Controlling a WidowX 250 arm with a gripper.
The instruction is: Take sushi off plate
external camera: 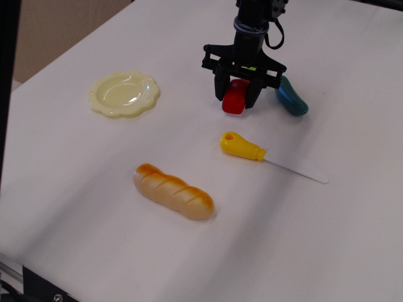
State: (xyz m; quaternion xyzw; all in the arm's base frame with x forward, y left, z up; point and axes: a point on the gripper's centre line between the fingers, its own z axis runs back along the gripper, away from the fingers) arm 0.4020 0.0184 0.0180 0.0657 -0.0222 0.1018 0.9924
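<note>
The sushi (237, 99) was clamped in the gripper (238, 95) low over the table, well right of the plate (123, 94), and was best released only once seated flat.
</note>
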